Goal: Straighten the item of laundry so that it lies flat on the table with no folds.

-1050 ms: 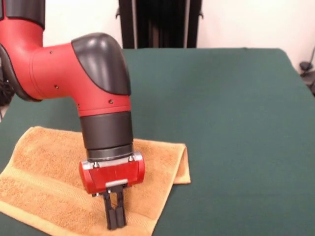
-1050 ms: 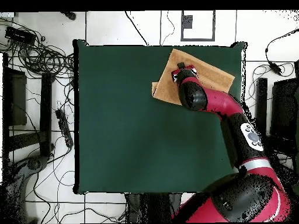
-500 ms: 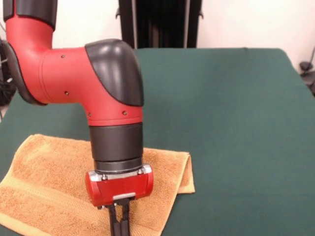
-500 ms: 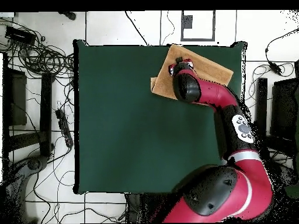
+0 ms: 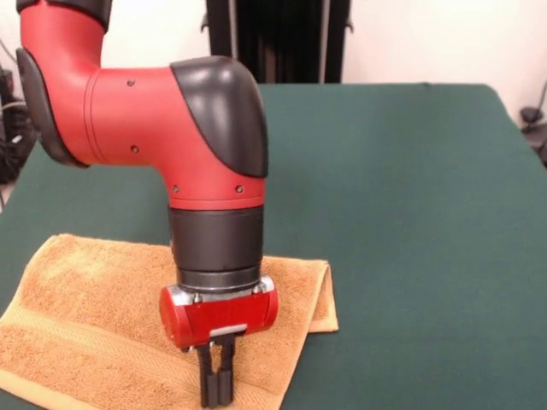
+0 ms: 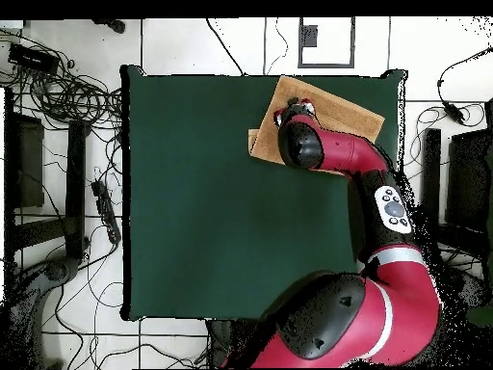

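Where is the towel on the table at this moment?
In the front view, the towel lies at the lower left of the table, under the end effector. Its right end is folded over.

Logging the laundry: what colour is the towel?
Orange-tan towel, with a paler band; front view shows it best.

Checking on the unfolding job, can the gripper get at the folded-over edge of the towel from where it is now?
Probably yes. The gripper, fingers together, sits on the towel beside the doubled edge, with nothing between them.
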